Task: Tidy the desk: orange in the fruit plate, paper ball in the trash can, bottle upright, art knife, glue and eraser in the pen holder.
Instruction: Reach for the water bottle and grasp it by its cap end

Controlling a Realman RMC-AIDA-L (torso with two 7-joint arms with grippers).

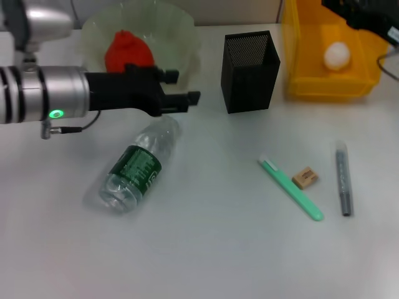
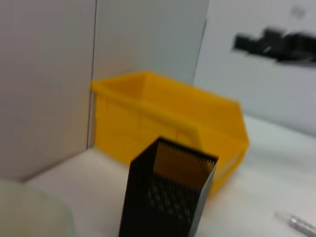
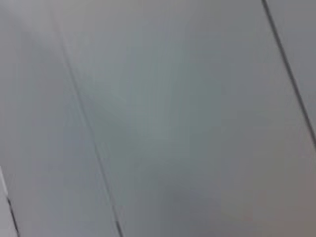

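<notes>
The orange (image 1: 126, 50) lies in the pale green fruit plate (image 1: 182, 28) at the back left. My left gripper (image 1: 182, 87) hovers just in front of the plate, open and holding nothing, above the cap end of the bottle (image 1: 135, 167), which lies on its side. The black mesh pen holder (image 1: 249, 71) (image 2: 165, 200) stands mid-back. The paper ball (image 1: 338, 55) rests inside the yellow trash can (image 1: 330, 88) (image 2: 168, 116). The green art knife (image 1: 290, 187), tan eraser (image 1: 305, 177) and grey glue stick (image 1: 343, 180) lie front right. My right gripper (image 1: 368, 15) sits above the can's far corner.
The white desk runs back to a pale wall. The right wrist view holds only grey panel surface. In the left wrist view the right arm (image 2: 276, 43) is a dark blur beyond the can, and the plate's edge (image 2: 29, 212) is in the corner.
</notes>
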